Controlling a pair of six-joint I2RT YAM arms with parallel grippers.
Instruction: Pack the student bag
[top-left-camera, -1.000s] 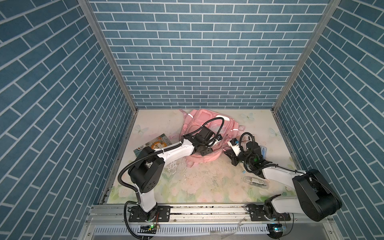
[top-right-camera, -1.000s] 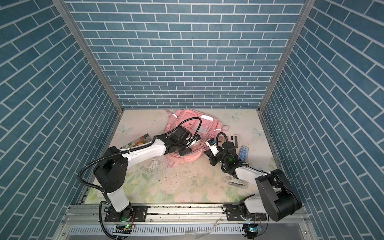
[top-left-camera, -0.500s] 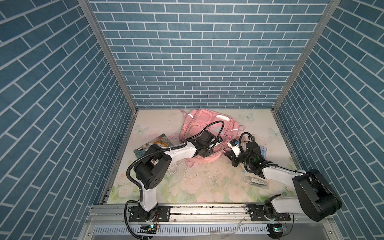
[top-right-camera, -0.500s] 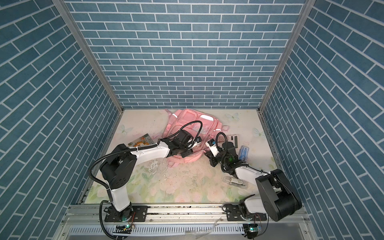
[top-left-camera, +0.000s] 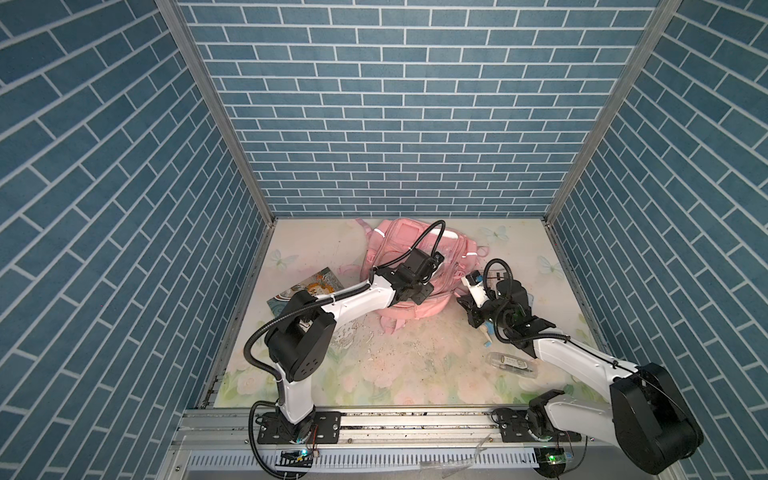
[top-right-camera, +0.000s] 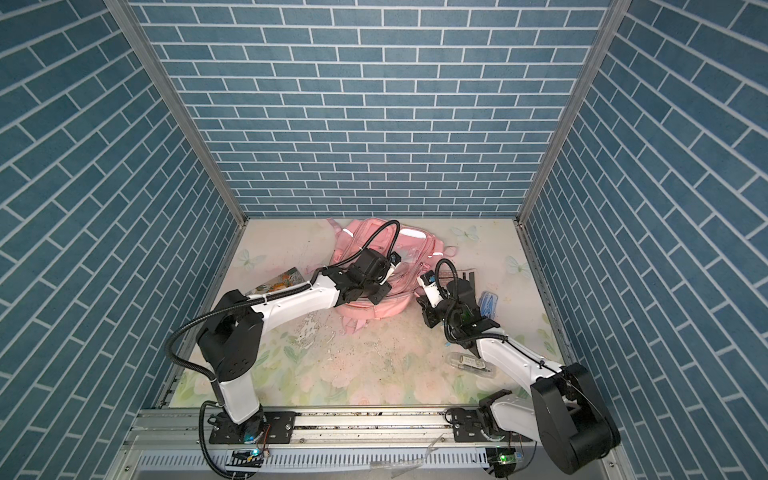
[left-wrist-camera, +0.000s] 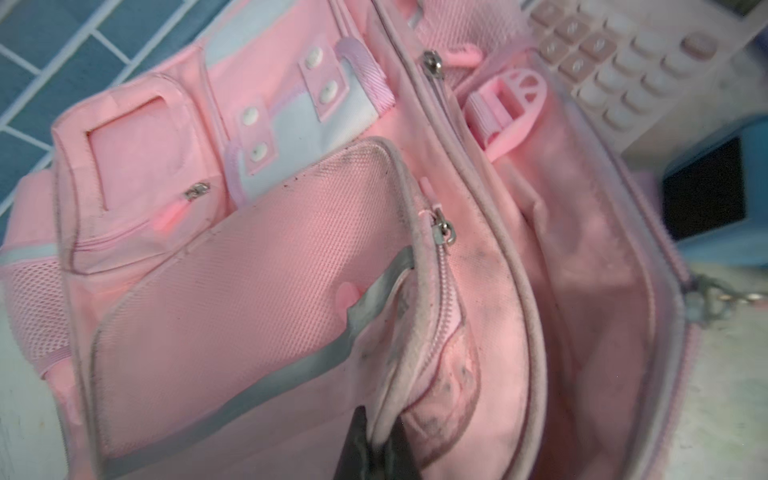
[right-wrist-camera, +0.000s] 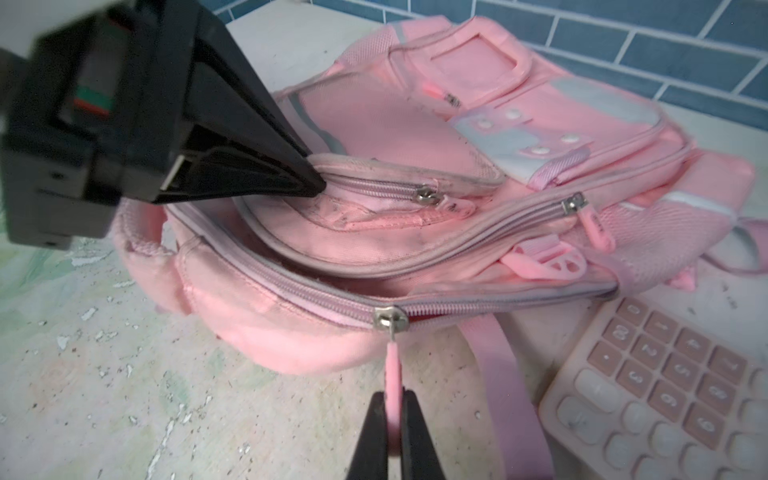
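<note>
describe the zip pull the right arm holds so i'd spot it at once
Find the student bag, then the long zip nearest the table. Its zip pull is a pink strip, the only one pinched in the jaws of the right gripper.

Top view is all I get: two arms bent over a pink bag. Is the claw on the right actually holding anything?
Observer: Yes. The right wrist view shows the right gripper shut on the pink zipper pull of the bag.
Operator: And the other claw?
Observer: The left gripper is shut too, pinching the rim of the front pocket.
Operator: Is the bag open at all?
Observer: Partly. The left wrist view looks down on the front of the bag, and the inside of the main compartment doesn't show.
</note>
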